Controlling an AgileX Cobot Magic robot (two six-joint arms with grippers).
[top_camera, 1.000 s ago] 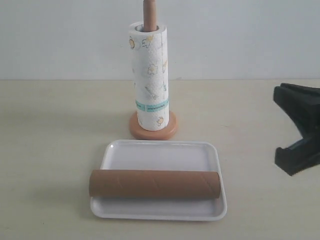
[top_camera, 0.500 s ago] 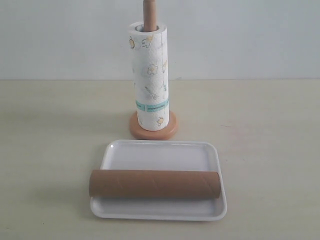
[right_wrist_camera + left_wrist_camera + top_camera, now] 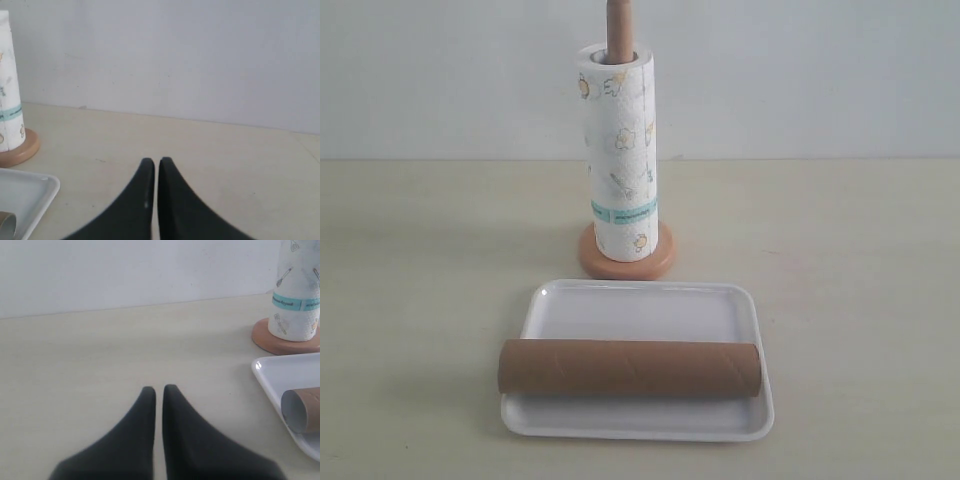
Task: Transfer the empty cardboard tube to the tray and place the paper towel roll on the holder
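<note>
Your right gripper [image 3: 152, 161] has left the frame's right edge, clenched empty; the empty cardboard tube [image 3: 630, 368] lies left-to-right on the tray [image 3: 640, 310]

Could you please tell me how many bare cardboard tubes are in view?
1: the tube lies on the tray, across its middle. The roll may hide another inside.
</note>
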